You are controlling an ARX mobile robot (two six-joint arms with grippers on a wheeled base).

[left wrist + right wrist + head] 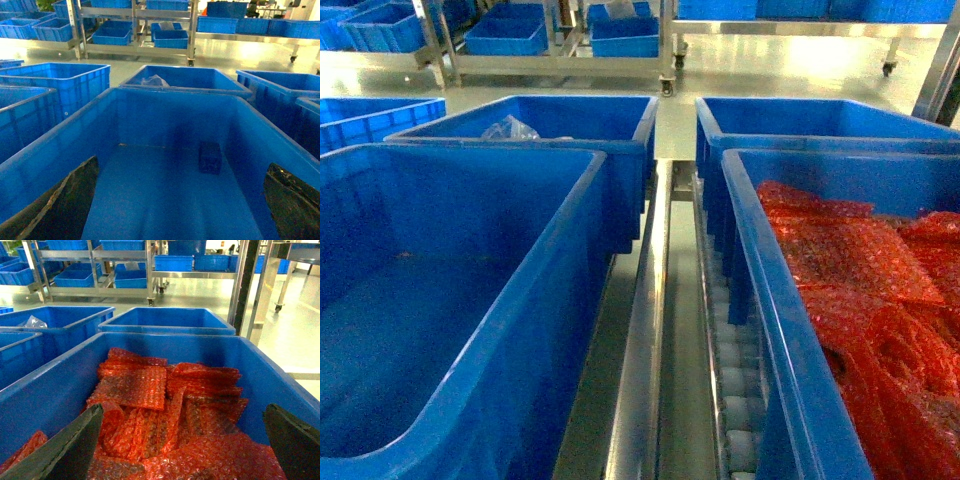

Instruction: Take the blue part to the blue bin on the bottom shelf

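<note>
The blue part (210, 157) is a small dark-blue block lying on the floor of a large blue bin (170, 120), near its far wall. My left gripper (182, 162) hangs open over this bin, its dark fingers (70, 200) spread wide and holding nothing; the part lies ahead of them, slightly right. In the head view the same bin (535, 300) stands near left on the bottom shelf, beside the steel centre rail (645, 330) and white rollers (735, 385); neither gripper shows there. My right gripper (184, 407) is open above red bubble wrap (145, 390).
The near right bin (760, 300) is full of red bubble wrap (860, 270). Two more blue bins stand behind, the left one (620, 120) holding a clear plastic bag (510, 128). Steel racks with blue bins (510, 38) stand across the floor. A steel post (245, 285) rises at right.
</note>
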